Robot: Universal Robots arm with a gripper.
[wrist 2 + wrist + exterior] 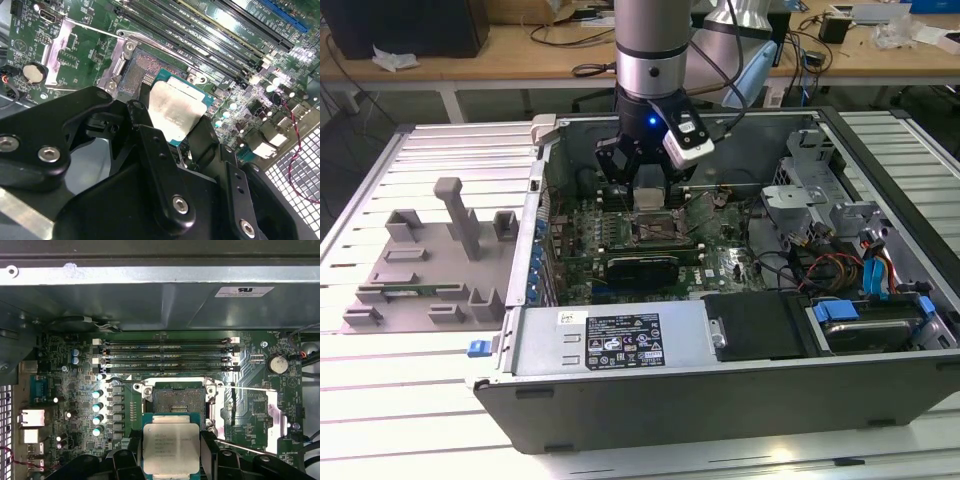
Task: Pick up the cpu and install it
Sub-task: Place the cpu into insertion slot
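Gripper (171, 454) fingers (134, 455) press on two opposite edges of the cpu (171, 446), so we read the hand as clamped on the chip, with its silver top facing up. The cpu hangs over the near edge of the socket (179, 400), which lies uncovered with its field of contacts showing. We cannot tell whether the chip touches the socket frame or floats just above it. The socket's metal retention plate (270, 415) is swung aside and lies flat on the motherboard (65, 385), and a thin lever wire crosses it. Past the socket run four dark memory slots (167, 357), with a coin battery (276, 364) near their end and a row of small capacitors (97, 406) just beside the socket.

From the exterior view we see the arm (650, 50) come down from twelve o'clock into the open computer case (740, 395), its wrist sitting just at twelve o'clock of the socket. At six o'clock of the socket is the power supply (610, 340). At three o'clock, toward the exterior view's right, are the drive cage (805, 185) and coloured cables (835, 270). At nine o'clock, outside the case on the exterior view's left, the grey fixture tray (420, 270) lies on the slatted table (390, 390).
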